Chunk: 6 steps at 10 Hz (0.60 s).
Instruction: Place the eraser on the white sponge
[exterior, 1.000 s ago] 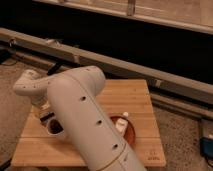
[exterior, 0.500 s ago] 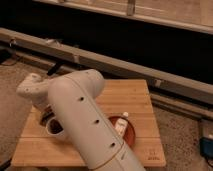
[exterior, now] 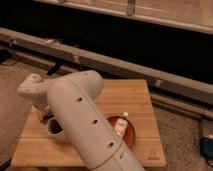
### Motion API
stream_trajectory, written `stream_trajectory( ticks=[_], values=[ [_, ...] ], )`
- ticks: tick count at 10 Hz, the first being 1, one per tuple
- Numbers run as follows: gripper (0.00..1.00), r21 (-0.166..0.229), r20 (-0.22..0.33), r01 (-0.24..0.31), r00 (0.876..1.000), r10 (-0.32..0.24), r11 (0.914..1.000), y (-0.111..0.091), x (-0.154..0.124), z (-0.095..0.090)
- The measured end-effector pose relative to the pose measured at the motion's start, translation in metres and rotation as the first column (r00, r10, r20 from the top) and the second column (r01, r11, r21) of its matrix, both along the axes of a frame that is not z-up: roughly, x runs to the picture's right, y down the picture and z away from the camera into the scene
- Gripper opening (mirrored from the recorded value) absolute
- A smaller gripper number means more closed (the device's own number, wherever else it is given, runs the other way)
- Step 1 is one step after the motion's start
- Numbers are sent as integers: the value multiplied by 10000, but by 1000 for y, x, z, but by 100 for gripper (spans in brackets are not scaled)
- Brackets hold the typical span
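Observation:
My white arm (exterior: 85, 125) fills the middle of the view and hides much of the wooden table (exterior: 125, 95). Its wrist (exterior: 32, 90) bends down at the table's left side. The gripper (exterior: 44, 114) hangs below the wrist, just behind a white cup with a dark inside (exterior: 52, 127). The eraser and the white sponge are hidden or out of view.
A reddish-brown bowl (exterior: 131, 135) sits right of the arm with a white bottle lying in it. A yellowish block (exterior: 38, 115) peeks out by the gripper. A grey rail (exterior: 125, 67) runs behind the table. A blue object (exterior: 207, 146) lies on the floor at right.
The wrist has drifted slightly down over the table's left side. The bowl, bottle and cup have not moved.

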<state>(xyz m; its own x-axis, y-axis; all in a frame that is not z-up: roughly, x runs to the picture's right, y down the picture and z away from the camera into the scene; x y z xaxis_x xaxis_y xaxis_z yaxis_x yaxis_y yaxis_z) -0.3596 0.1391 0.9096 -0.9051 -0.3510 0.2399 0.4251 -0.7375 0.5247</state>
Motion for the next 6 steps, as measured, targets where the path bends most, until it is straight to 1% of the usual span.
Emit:
stream_trajectory(
  ticks=[2,4,6],
  values=[
    [80,55,-60,38,10000,-38,10000,-4,4,-2],
    [80,23,-123,24,9999,-24,10000,-5,13,-3],
    [80,-87,25,-16,10000,16,10000,-4,21,-6]
  ],
)
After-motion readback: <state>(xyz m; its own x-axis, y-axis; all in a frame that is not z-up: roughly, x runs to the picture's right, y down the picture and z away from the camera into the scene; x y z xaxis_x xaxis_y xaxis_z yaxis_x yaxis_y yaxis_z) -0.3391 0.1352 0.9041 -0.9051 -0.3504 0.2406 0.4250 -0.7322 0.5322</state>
